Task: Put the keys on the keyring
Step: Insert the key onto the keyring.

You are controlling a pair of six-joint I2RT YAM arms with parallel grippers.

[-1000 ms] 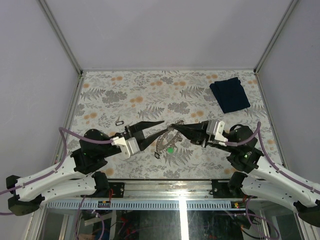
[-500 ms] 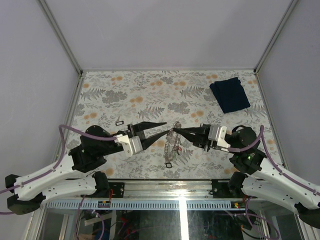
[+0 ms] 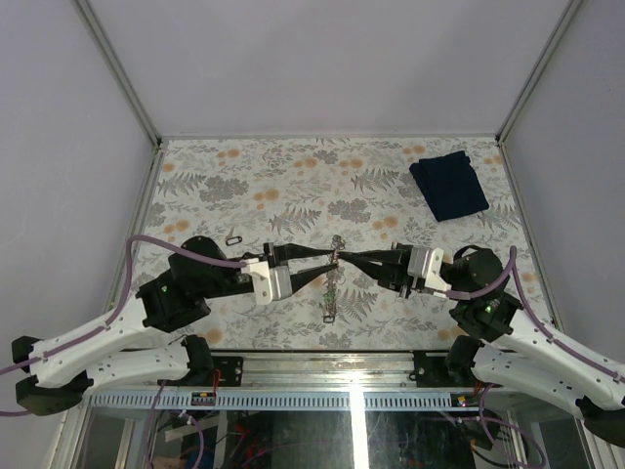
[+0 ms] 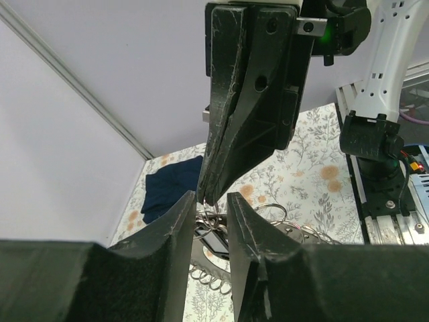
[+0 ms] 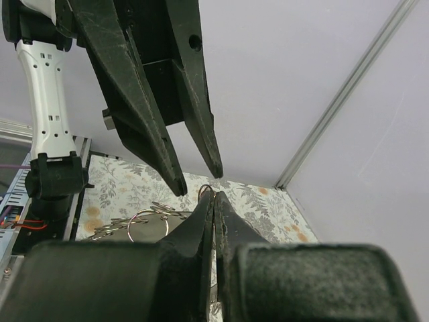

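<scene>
The keyring point(image 3: 332, 288), a silvery chain, hangs above the table from my right gripper point(image 3: 340, 256), which is shut on its top ring. In the right wrist view that ring pokes out past the right gripper point(image 5: 213, 198), and more of the keyring point(image 5: 143, 225) trails to the left. My left gripper point(image 3: 330, 260) meets it tip to tip, and its fingers point(image 5: 144, 107) stand apart on either side of the ring. In the left wrist view the left gripper point(image 4: 210, 196) straddles the rings, with the keyring point(image 4: 269, 199) behind it. One small dark key point(image 3: 232, 238) lies on the table to the left.
A folded dark blue cloth point(image 3: 448, 184) lies at the back right of the flower-patterned table point(image 3: 244, 186) and also shows as the cloth point(image 4: 167, 188) in the left wrist view. Grey walls with metal corner posts enclose the table on three sides.
My left gripper has moved right up to the top of the chain and its jaws have narrowed. The right gripper stayed at the same height, holding the chain, which now hangs straight down.
</scene>
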